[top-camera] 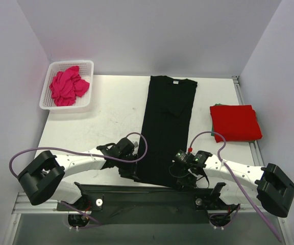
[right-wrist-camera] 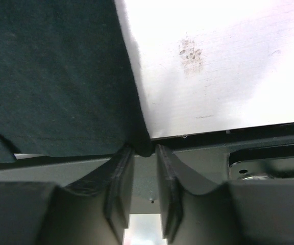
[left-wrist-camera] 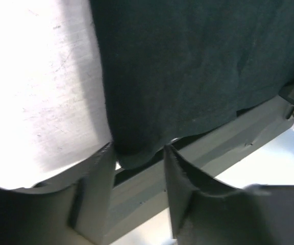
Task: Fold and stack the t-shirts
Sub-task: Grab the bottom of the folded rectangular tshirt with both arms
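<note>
The black t-shirt (top-camera: 167, 127) lies flat on the table as a long narrow strip, collar at the far end. My left gripper (top-camera: 132, 175) is at its near-left hem corner. In the left wrist view that gripper (left-wrist-camera: 139, 150) is open, and the shirt (left-wrist-camera: 198, 66) corner droops between the fingertips. My right gripper (top-camera: 181, 181) is at the near-right corner. In its own view the right gripper (right-wrist-camera: 143, 149) stands narrowly open, the shirt (right-wrist-camera: 55, 76) corner sitting between the tips. The red t-shirt (top-camera: 236, 122) lies folded at the right. The magenta-pink t-shirt (top-camera: 68, 87) is crumpled in the basket.
The white mesh basket (top-camera: 88, 64) stands at the far left corner. The table's near edge and the dark metal rail (top-camera: 147, 191) run just under both grippers. White walls close in the left, back and right sides.
</note>
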`<action>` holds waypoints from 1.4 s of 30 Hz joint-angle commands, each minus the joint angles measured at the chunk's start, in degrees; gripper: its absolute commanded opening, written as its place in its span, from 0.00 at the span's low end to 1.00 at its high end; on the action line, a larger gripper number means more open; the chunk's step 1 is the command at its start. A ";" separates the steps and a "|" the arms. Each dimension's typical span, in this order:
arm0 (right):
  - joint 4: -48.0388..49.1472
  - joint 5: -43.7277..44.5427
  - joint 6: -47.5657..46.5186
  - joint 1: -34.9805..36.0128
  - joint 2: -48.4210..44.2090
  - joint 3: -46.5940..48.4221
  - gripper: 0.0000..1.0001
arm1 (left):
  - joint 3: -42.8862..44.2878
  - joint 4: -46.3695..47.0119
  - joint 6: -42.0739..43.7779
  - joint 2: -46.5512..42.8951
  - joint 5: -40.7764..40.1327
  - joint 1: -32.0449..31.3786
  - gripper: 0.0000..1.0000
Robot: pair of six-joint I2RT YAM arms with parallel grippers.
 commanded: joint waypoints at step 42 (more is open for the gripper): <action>-2.67 1.58 0.45 -0.06 0.64 -0.37 0.00 | -0.68 -3.85 -0.54 -9.40 -9.39 -2.03 0.55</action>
